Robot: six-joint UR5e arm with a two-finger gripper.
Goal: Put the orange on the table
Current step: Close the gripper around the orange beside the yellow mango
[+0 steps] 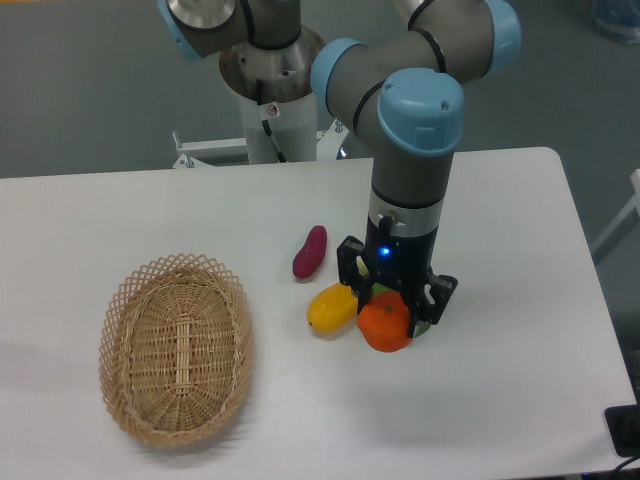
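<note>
The orange (385, 325) is a small round fruit at the middle of the white table (520, 220), well above its surface. It hangs just right of a yellow fruit and well above it. My gripper (392, 312) comes straight down over the orange, with its black fingers (432, 303) on either side and closed against it. The orange hides the fingertips. The orange hangs clear of the tabletop.
A yellow mango-like fruit (332, 308) lies left of the orange, and a purple oblong vegetable (309, 252) lies behind that. An oval wicker basket (176, 348) stands at the front left. A bit of green (424, 326) shows behind the orange.
</note>
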